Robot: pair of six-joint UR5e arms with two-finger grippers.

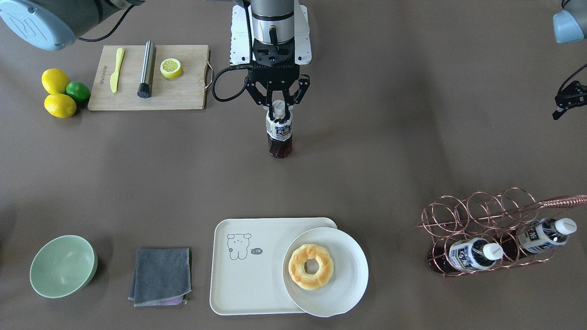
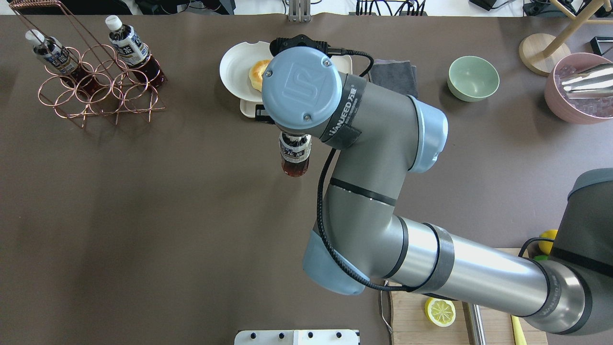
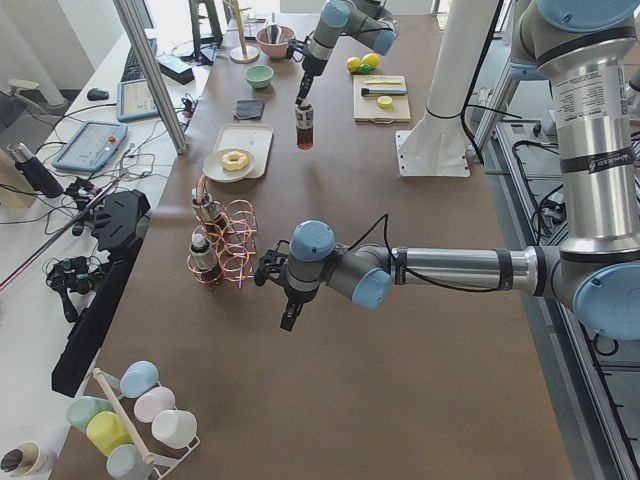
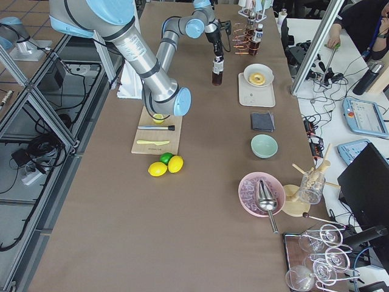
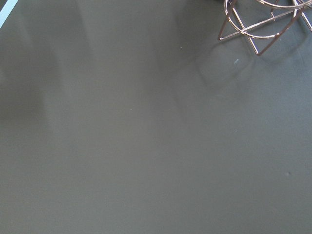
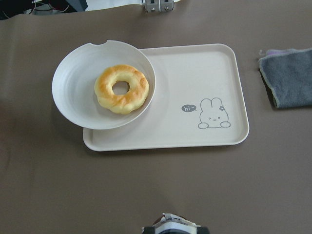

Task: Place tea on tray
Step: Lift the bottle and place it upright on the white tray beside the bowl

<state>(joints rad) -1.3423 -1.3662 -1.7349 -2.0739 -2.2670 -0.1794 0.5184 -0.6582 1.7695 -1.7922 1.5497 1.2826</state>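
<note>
The right gripper (image 1: 279, 109) has its jaws closed on the white screw cap and neck of the small clear plastic bottle of dark brown tea (image 1: 280, 135). The bottle is upright, directly below the jaws, with a white-and-navy label on its upper body. Its base is clear of the brown table (image 1: 137, 174). It is at mid-table, well apart from the cream-white rectangular tray (image 1: 243, 284). The left gripper (image 1: 567, 98) is partly in view; its jaw state cannot be determined.

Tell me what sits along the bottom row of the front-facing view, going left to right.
Bowl → cloth → tray → rack. The plate overlaps the tray, so it is left out.
</note>
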